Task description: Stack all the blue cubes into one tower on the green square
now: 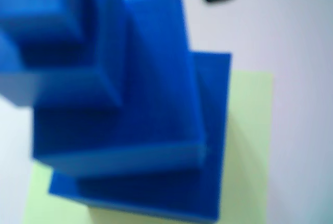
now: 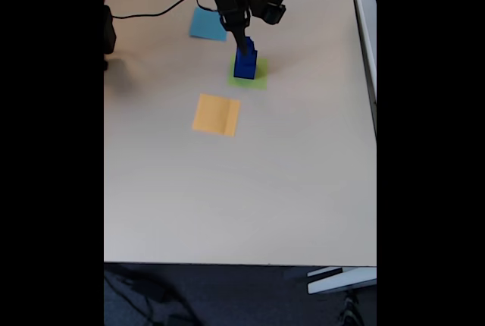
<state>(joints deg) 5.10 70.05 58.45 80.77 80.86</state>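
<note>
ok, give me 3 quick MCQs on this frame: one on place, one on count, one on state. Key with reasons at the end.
1. What does the tower stand on?
A. the green square
B. the orange-yellow square
C. bare table

2. How many coloured paper squares lie on the table?
A. one
B. three
C. five

3. How is the stack built?
A. toppled on its side
B. widest cube on top
C. stepped, widest at the base

Key: 1 A, green shows round the tower's base in both views. 2 B, the fixed view shows the light-blue square, the green one and the orange-yellow one. 3 C, the wrist view shows each level narrower than the one below.
</note>
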